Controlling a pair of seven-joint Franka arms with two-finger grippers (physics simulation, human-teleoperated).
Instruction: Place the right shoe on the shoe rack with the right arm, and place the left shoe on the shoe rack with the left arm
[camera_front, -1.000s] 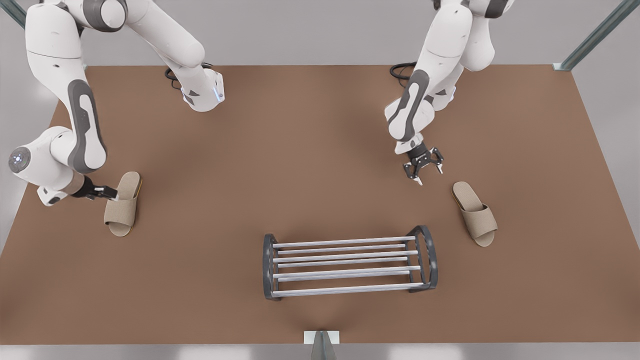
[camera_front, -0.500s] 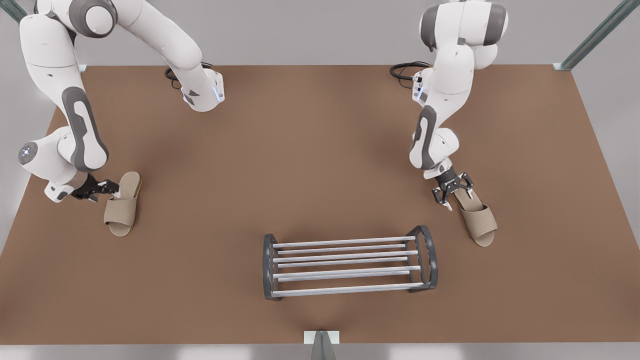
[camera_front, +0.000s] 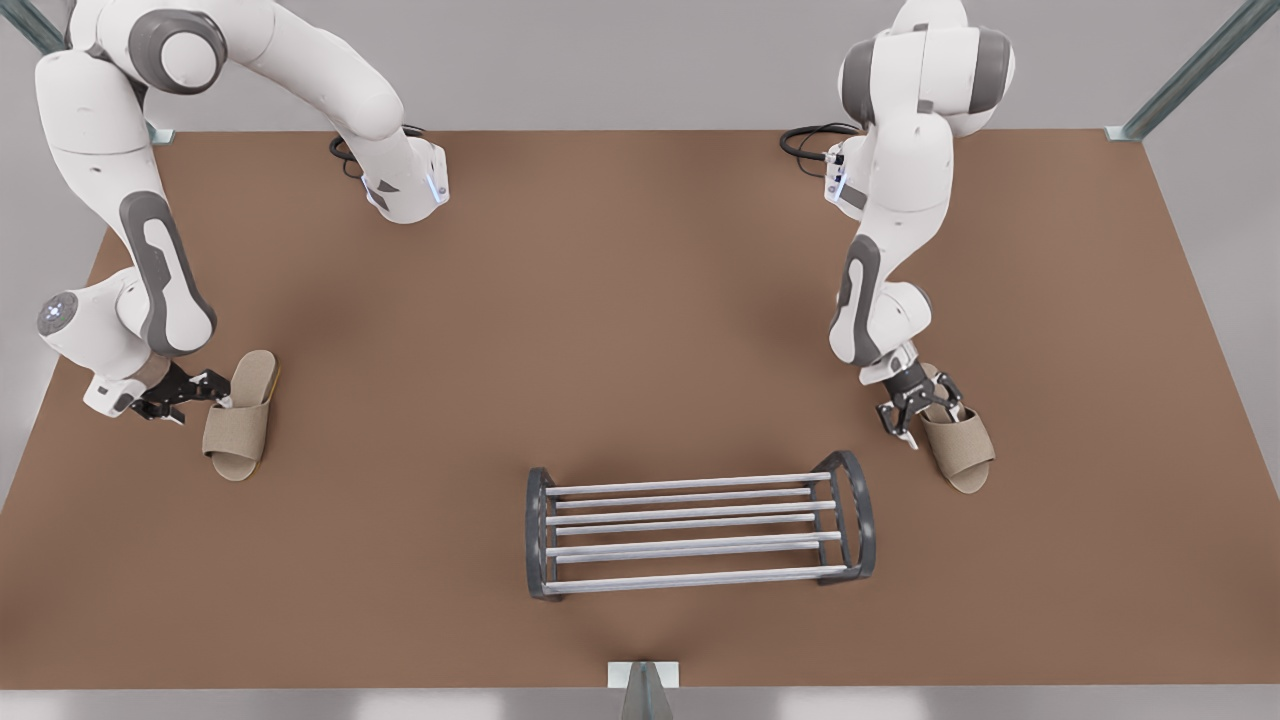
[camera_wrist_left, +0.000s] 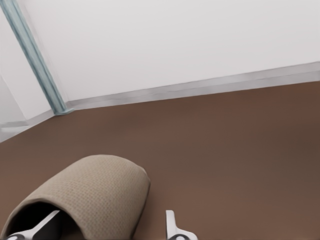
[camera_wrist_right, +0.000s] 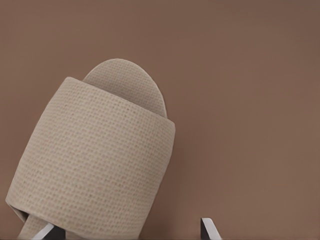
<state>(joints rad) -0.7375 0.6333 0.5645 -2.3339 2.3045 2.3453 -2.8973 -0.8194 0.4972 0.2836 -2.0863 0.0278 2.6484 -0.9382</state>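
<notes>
— What's different on the right arm's side?

— The right gripper (camera_front: 922, 420) was hanging over bare table (camera_front: 640, 300), short of the right arm's slipper (camera_front: 962, 450). It has since swung out and come down onto it. In the right wrist view, one finger (camera_wrist_right: 42, 231) is now tucked under the strap and the other is outside it.

— And the left?

— The left gripper (camera_front: 215, 390) has turned at the wrist and dipped, with its fingers still apart. The left arm's slipper (camera_front: 237, 425) has slid a touch toward the table's near edge, and its toe has turned slightly toward the left edge in the front view.
</notes>
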